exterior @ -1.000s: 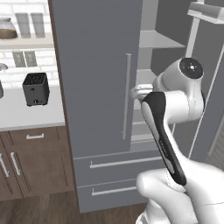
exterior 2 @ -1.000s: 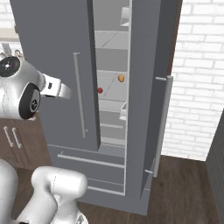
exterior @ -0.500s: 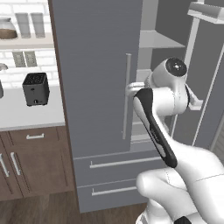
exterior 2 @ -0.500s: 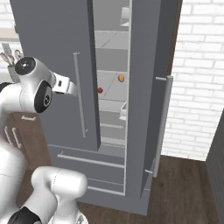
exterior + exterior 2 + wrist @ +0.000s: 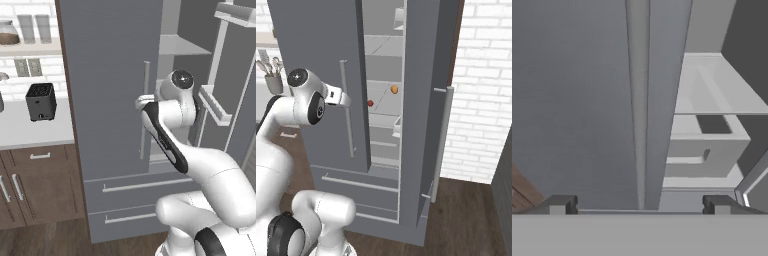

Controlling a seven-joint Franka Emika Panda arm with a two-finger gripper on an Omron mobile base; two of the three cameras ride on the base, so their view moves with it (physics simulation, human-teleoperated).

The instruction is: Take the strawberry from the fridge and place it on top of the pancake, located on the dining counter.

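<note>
Gripper point(image 5: 640, 204) with its fingers spread wide and nothing between them, facing the vertical bar handle point(image 5: 638, 100) of the fridge's left door point(image 5: 107, 85); the bar lies centred between the two fingertips, probably so the door can be swung aside. The left door is shut, the right door point(image 5: 428, 100) turned outward, leaving a narrow gap onto the pale shelves point(image 5: 383, 107). The strawberry point(image 5: 370, 103) rests on a middle shelf inside the fridge point(image 5: 316, 60), a little apart from a larger orange food item point(image 5: 394, 89) behind it, and well apart from the gripper. Beside the fridge, a bench point(image 5: 27, 127) carries a black toaster point(image 5: 40, 101). Judgement: the fruit is not yet reached.
</note>
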